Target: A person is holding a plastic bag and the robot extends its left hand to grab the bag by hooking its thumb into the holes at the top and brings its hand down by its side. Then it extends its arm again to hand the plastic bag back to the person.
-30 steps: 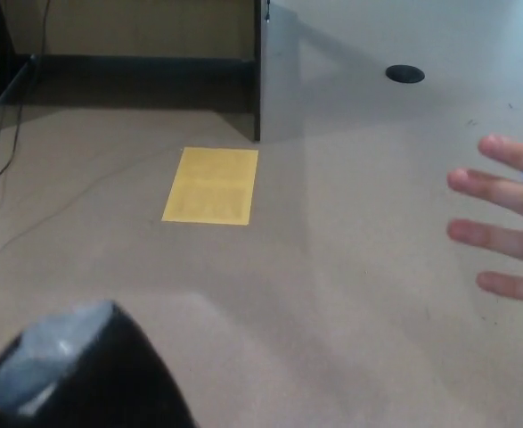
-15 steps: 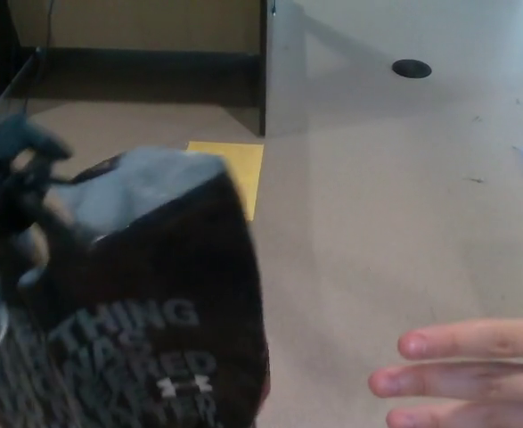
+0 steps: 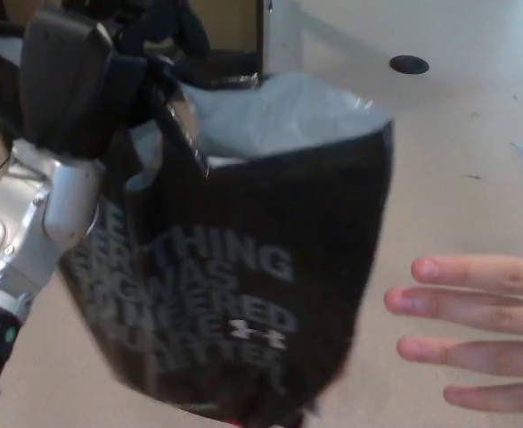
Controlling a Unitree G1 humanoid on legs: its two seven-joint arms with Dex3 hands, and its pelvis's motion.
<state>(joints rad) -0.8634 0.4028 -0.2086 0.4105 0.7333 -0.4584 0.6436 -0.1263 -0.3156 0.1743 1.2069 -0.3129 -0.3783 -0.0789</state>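
Hanging from the robot's left hand [image 3: 92, 76], one black plastic bag [image 3: 243, 285] fills the middle of the head view. The bag is glossy and dark, with several lines of pale grey capital lettering and a small white logo printed on its near face; the words are too blurred to read fully. Its mouth is open at the top, showing a pale grey inner lining. The bag hangs tilted, its lower edge cut off by the bottom of the view.

One robot hand shows. Its black fingers [image 3: 167, 27] are closed on the middle of the bag's top edge, gripping it there, so the bag hangs below them. Whether the thumb passes through a hole cannot be told. A silver and black forearm [image 3: 29, 232] runs down to the left of the bag. The right hand is not in view.

One person's hand [image 3: 475, 334] reaches in to the right of the bag, four fingers spread flat and apart from the bag's side. Behind the bag lies a pale worktop [image 3: 457, 134] with one dark round hole [image 3: 409, 64] above and to the right of the bag.
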